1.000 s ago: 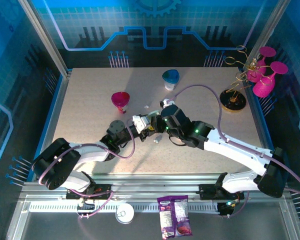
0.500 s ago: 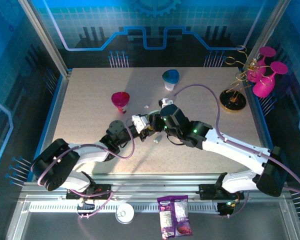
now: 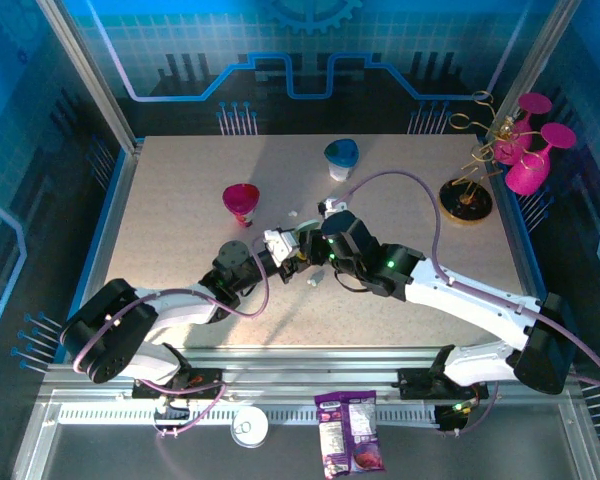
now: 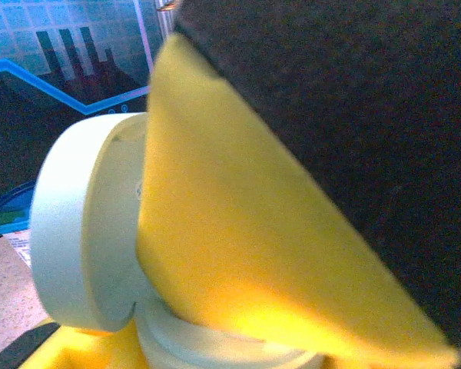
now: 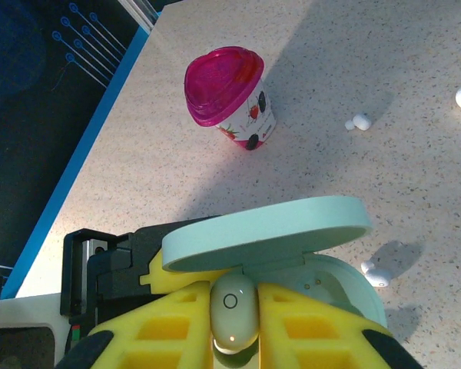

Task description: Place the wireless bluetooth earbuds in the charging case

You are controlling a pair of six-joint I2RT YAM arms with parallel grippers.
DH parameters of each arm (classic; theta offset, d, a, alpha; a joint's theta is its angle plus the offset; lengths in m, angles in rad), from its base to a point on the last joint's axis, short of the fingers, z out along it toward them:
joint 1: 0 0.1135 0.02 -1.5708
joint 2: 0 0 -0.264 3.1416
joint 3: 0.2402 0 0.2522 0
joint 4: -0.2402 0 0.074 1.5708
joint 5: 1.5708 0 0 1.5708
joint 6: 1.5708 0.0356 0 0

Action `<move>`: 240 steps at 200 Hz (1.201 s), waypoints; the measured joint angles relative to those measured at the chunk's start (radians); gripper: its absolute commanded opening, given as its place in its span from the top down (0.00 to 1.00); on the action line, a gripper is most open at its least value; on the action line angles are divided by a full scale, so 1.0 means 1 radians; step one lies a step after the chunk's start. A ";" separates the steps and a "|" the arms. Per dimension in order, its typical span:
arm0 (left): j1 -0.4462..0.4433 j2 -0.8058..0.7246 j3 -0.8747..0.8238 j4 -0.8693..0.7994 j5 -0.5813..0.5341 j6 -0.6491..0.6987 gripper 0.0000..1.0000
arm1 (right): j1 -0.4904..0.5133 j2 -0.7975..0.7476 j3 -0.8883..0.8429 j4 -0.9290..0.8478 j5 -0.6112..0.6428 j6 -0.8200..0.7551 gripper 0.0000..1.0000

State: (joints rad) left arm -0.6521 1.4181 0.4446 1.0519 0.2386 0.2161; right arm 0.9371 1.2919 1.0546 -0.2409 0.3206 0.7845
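The pale green charging case [image 5: 334, 284] is open, its lid [image 5: 269, 231] raised, and my left gripper [image 3: 283, 248] is shut on it above the table's middle. In the left wrist view the case [image 4: 73, 231] lies against a yellow finger pad [image 4: 238, 231]. My right gripper [image 5: 234, 300] is shut on one pale earbud [image 5: 234, 323], held at the case's near rim under the lid. Two more white earbuds lie loose on the table, one [image 5: 359, 121] far from the case and one [image 5: 378, 274] just beside it.
A pink cup [image 3: 241, 202] stands just behind the grippers and a blue cup [image 3: 341, 156] farther back. A small white object [image 3: 327, 207] lies behind the right gripper. A gold stand with pink glasses [image 3: 470, 198] is at the back right.
The right gripper has edged slightly left toward the case. The left arm has stayed put.
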 measured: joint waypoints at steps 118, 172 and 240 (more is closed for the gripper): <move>0.000 -0.002 0.008 0.027 -0.011 -0.007 0.75 | 0.000 -0.085 -0.029 0.009 0.005 -0.048 0.58; 0.016 -0.042 0.005 0.026 -0.007 -0.016 0.76 | -0.023 -0.221 -0.129 0.047 -0.005 -0.120 0.51; 0.068 -0.269 -0.106 -0.062 0.028 -0.024 0.75 | -0.233 -0.326 -0.338 0.058 -0.100 -0.120 0.51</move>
State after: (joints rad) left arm -0.5842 1.1488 0.3382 0.9901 0.2668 0.1917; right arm 0.7040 0.9661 0.7170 -0.1833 0.2203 0.6647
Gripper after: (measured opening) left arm 0.379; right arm 0.497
